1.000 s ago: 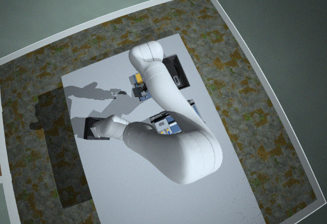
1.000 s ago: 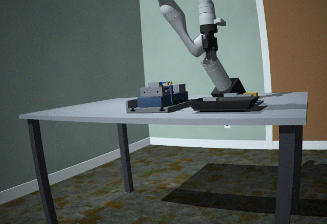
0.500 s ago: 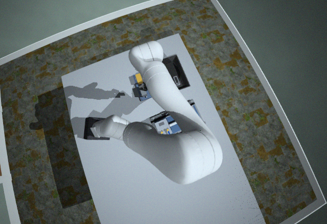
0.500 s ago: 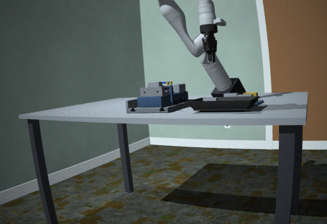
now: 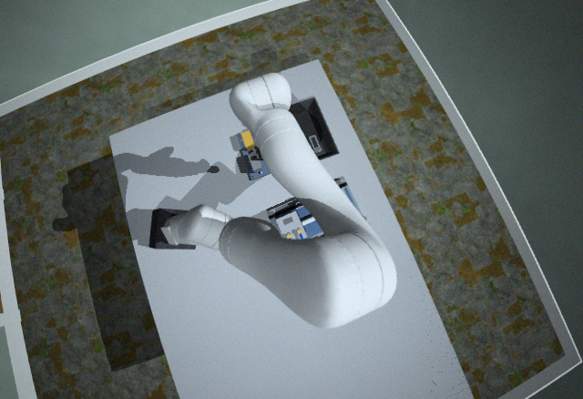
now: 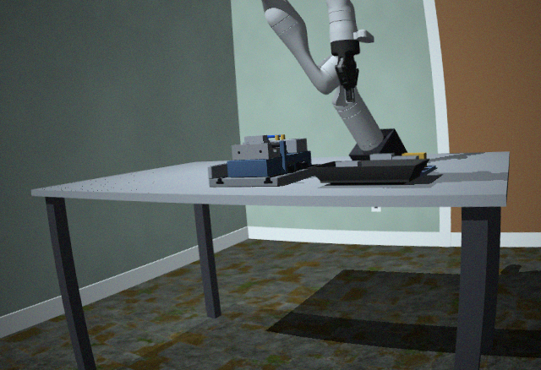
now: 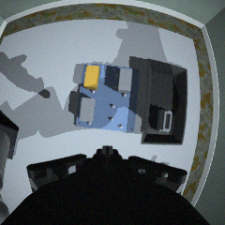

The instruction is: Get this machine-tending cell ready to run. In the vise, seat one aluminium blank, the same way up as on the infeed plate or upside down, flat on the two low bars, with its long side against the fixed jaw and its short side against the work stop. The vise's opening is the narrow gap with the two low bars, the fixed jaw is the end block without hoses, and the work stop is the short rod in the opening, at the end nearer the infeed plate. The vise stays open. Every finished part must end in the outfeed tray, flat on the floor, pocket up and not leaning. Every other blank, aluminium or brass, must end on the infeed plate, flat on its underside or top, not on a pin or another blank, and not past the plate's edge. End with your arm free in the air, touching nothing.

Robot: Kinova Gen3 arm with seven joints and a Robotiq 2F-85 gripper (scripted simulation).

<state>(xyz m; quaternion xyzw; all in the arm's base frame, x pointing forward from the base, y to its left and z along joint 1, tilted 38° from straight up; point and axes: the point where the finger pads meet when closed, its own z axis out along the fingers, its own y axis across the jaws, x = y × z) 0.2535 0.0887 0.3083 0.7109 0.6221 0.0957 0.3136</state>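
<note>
A: We find no readable writing, brand or label in any view. What do we count, taking the blue square infeed plate [image 7: 110, 110] as landmark?

B: On that plate we count one yellow brass blank [image 7: 91, 76] at a far corner and two grey aluminium blanks, one [image 7: 125, 80] at the corner beside the dark rectangular outfeed tray [image 7: 180, 100], one [image 7: 87, 111] on the plate's opposite edge. Dark shadows lie beside each.

A: And in the tray?

B: One grey finished part [image 7: 166, 120] with a pocket, lying on the tray floor just beside the plate's near corner.

A: The vise?

B: One blue and grey vise [image 6: 266, 156] on the grey table [image 6: 131, 182], just beside the tray and the plate. Its opening is too small to judge.

A: End effector?

B: The black two-finger gripper [image 6: 348, 94] hangs high above the plate, fingers fully together, clamping nothing, touching nothing.
</note>
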